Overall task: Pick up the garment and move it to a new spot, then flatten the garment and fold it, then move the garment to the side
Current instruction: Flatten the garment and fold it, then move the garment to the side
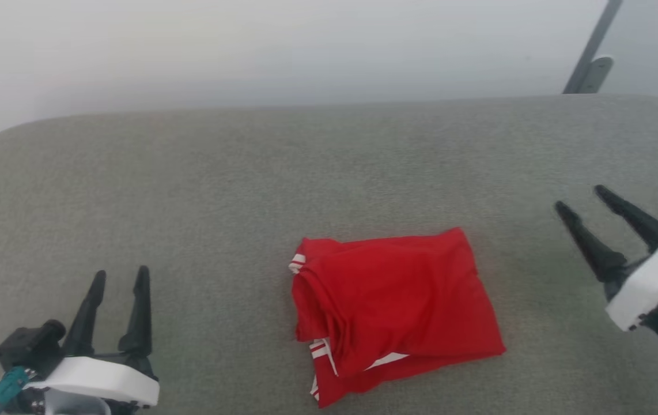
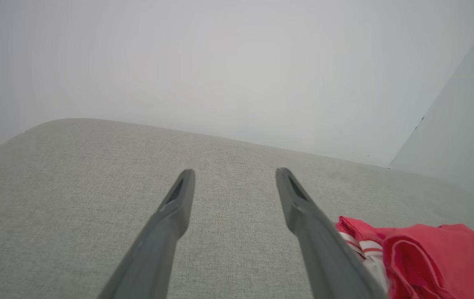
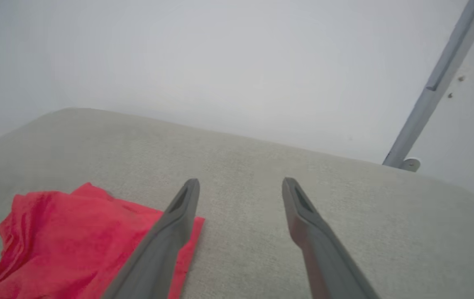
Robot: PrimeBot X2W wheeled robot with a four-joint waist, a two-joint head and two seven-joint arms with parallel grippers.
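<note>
Locate folded garment [image 1: 392, 305] at bench [image 1: 191, 173] centre, between left hand [image 1: 121, 272] and right hand [image 1: 580, 197]; confirm both spread wide, empty, clear of cloth. Avoid pinching 1 layer: likely to unfold stack during side move.

Your head camera looks steeply down at the garment [image 1: 392, 305] on the grey cushion [image 1: 191, 190]. Your left wrist camera sits low, just left of the garment, and your right wrist camera low, just right of it. All three views share the garment.

Grey woven cushion [image 1: 191, 190] with rounded corners; pale wall [image 1: 248, 46] behind; slanted grey pole [image 1: 596, 40] at far right.
</note>
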